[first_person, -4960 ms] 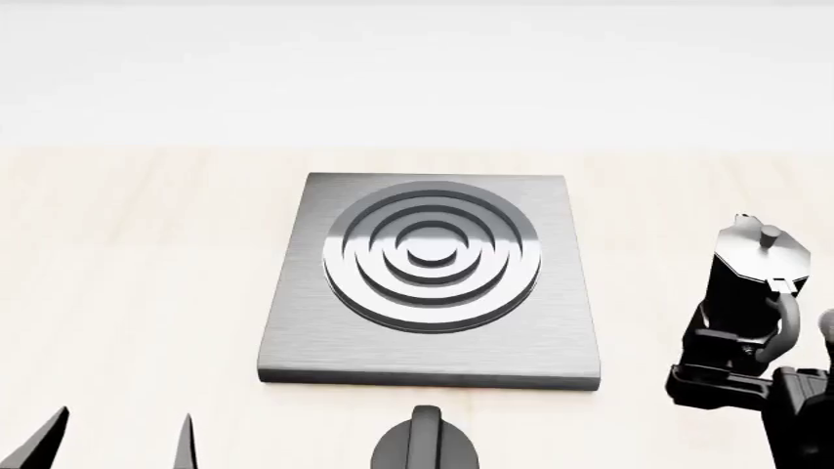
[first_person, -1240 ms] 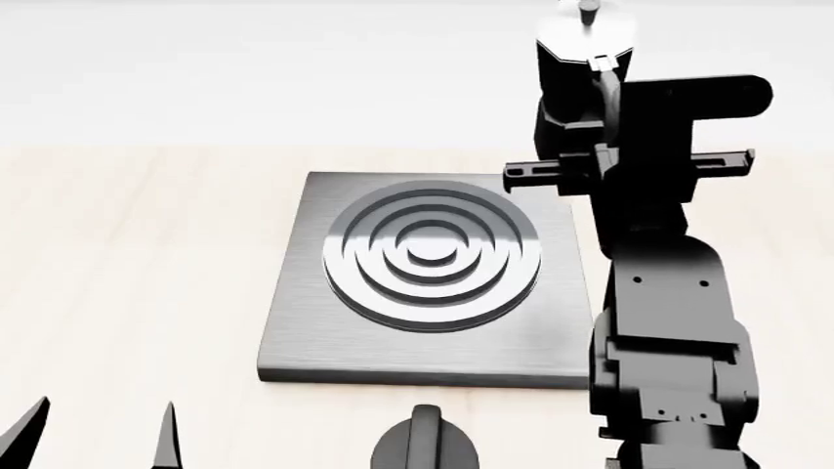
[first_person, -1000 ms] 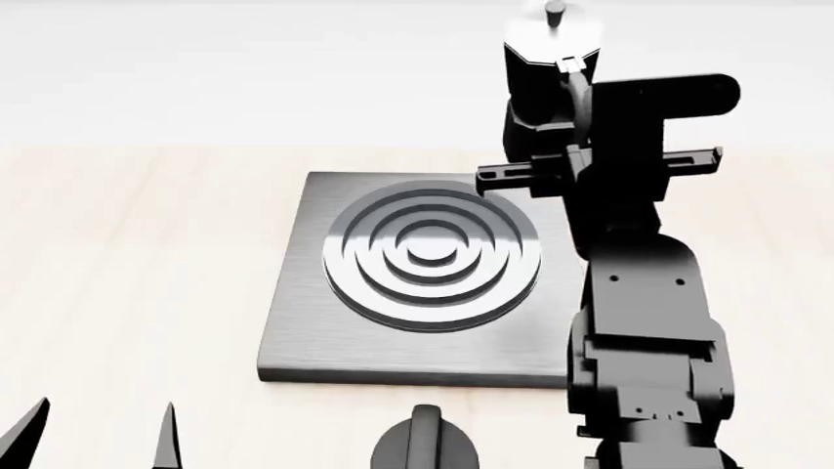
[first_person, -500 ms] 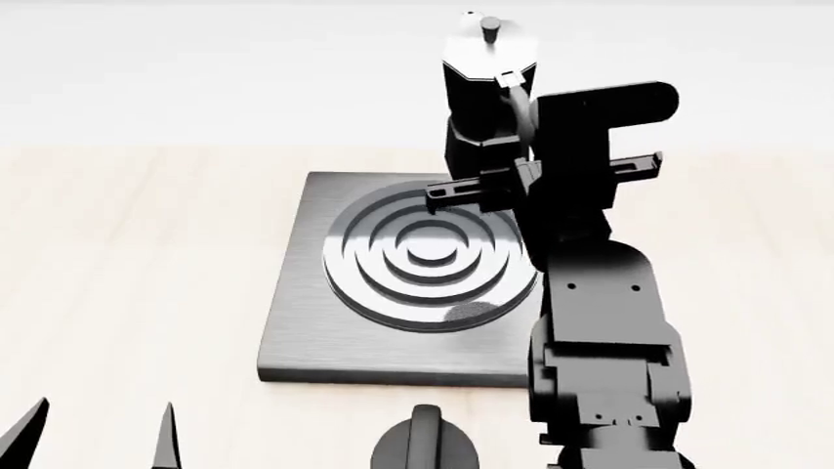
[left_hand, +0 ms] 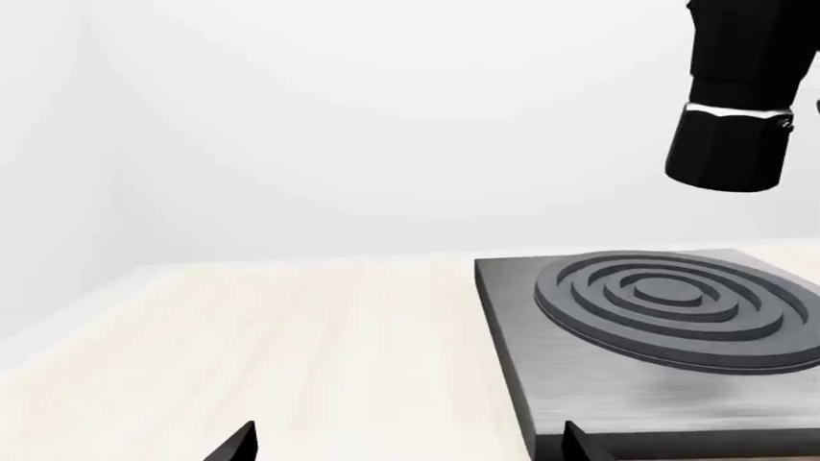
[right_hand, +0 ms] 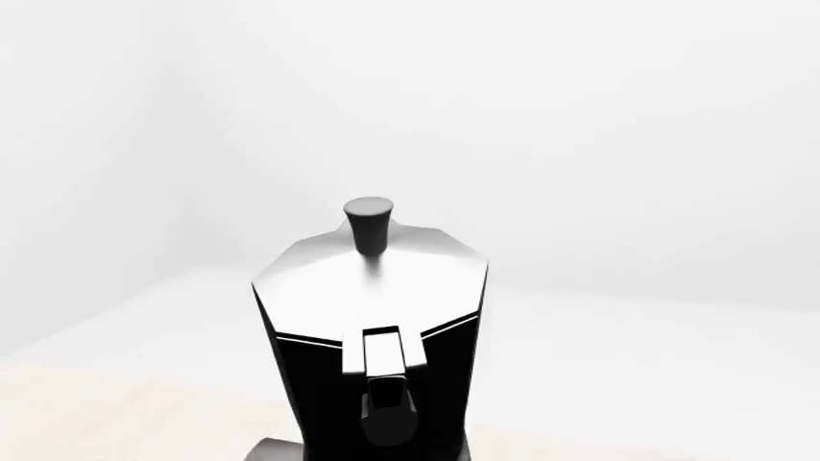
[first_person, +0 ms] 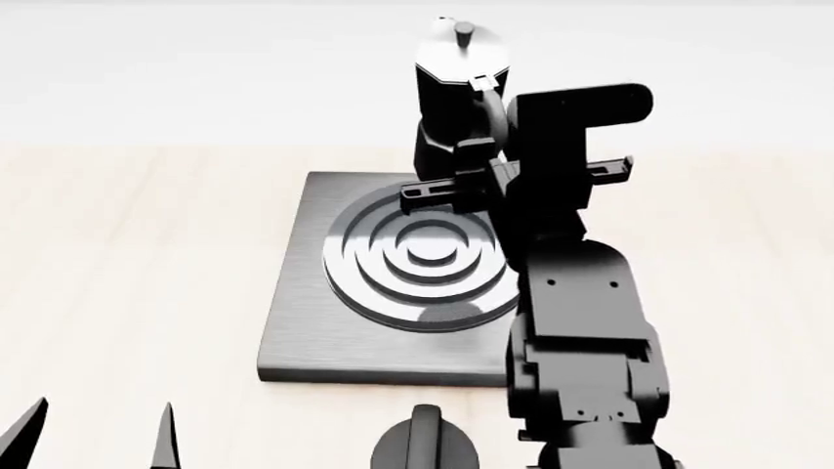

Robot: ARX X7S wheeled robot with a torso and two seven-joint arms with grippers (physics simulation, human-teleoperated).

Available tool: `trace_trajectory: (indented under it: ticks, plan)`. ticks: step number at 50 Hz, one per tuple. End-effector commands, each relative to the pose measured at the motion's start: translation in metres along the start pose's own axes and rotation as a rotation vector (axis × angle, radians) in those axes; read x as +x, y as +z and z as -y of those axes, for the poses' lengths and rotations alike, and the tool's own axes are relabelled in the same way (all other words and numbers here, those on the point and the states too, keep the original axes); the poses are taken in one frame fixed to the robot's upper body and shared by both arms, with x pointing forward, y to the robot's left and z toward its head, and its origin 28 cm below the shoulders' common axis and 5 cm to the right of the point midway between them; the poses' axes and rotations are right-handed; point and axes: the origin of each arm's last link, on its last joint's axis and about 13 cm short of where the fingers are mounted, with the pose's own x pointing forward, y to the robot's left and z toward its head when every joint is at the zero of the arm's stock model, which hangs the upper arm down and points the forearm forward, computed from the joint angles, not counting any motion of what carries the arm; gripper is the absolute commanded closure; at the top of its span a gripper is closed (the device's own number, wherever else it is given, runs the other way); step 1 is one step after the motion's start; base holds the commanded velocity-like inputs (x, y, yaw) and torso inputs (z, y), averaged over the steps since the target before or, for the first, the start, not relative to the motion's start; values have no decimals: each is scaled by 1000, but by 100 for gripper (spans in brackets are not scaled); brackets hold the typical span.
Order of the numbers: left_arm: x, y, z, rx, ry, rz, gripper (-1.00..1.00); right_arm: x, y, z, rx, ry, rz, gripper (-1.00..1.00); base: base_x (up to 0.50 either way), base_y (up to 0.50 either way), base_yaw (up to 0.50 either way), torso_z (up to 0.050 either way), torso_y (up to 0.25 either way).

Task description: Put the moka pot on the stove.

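Note:
The black moka pot (first_person: 456, 93) with silver lid hangs upright in the air over the back part of the grey stove (first_person: 303, 303), above its ring burner (first_person: 417, 259). My right gripper (first_person: 478, 168) is shut on the pot at its handle side. In the right wrist view the pot (right_hand: 372, 307) fills the middle and hides the jaws. In the left wrist view the pot's base (left_hand: 731, 144) floats well above the stove (left_hand: 602, 394). My left gripper (first_person: 94, 445) is open and empty, low near the table's front left, also seen in its wrist view (left_hand: 407, 447).
A black round knob with a ridge (first_person: 424, 445) sits just in front of the stove's front edge. My right arm (first_person: 580, 342) covers the stove's right side. Light wooden tabletop (first_person: 131, 254) lies around the stove, with a white wall behind.
My right gripper has carried the moka pot leftward, from the right of the stove to over the back of the burner. The left gripper has stayed still.

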Motion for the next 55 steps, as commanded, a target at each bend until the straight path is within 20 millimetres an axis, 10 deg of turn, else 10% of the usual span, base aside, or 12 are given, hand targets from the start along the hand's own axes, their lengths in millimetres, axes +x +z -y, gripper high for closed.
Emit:
trace_trajectory:
  ticks: [1,55]
  plan:
    - [0,5,0,-28,-8,28,-100,3,7,-3,38,-28,-9,100,0,0,0,0,0]
    - [-1,6,-2,-31,1,34,-100,-7,-24,-16,32,-10,-132,100,0,0,0,0,1]
